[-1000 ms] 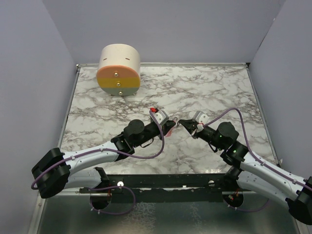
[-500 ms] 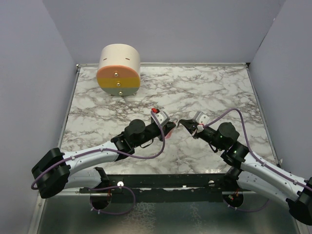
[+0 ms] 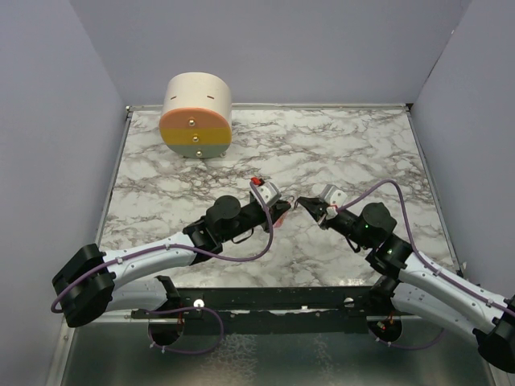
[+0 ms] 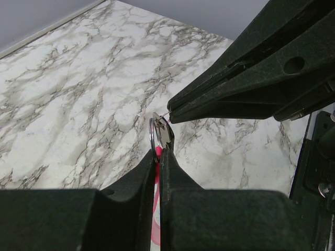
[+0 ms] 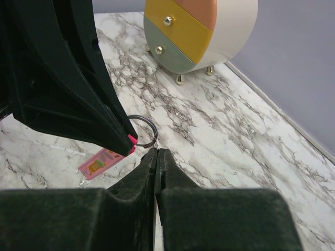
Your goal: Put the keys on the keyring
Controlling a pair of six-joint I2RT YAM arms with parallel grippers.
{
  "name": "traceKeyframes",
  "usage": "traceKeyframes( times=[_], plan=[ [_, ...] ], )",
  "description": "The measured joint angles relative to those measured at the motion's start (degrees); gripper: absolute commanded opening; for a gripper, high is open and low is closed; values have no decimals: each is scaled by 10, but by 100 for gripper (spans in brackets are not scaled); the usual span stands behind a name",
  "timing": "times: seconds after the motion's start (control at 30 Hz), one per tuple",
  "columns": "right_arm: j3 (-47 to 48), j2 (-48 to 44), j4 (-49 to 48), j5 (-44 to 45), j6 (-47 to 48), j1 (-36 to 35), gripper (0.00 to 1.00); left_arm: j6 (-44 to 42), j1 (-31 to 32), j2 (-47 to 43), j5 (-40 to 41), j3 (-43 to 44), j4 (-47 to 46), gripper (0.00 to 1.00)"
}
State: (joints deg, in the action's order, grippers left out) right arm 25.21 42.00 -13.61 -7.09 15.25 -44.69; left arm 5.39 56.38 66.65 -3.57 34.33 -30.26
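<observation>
The keyring's pink tag is clamped in the closed left gripper (image 4: 159, 155), the keyring (image 4: 159, 130) apparently pinched in the closed right gripper (image 5: 156, 151); threading should be eased slowly.

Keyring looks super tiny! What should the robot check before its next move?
1. The left gripper is shut on the keyring's pink tag: ok.
2. The right gripper is shut on the edge of the keyring: ok.
3. Ring sits at the pink tag's end: ok.
4. Key already threaded onto the keyring: cannot tell.
5. The round drawer box is well away from both arms: ok.
</observation>
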Motion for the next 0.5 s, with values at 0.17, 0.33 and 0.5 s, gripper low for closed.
traceKeyframes(
  times=[0.17, 0.33, 0.5],
  plan=[
    [0, -2, 3, 0, 1, 0, 1, 0, 0, 0, 0, 0, 4, 0],
    [0, -6, 6, 0, 1, 0, 1, 0, 0, 0, 1, 0, 4, 0],
    [0, -13, 14, 0, 1, 0, 1, -2, 0, 0, 2, 0, 4, 0]
  ],
)
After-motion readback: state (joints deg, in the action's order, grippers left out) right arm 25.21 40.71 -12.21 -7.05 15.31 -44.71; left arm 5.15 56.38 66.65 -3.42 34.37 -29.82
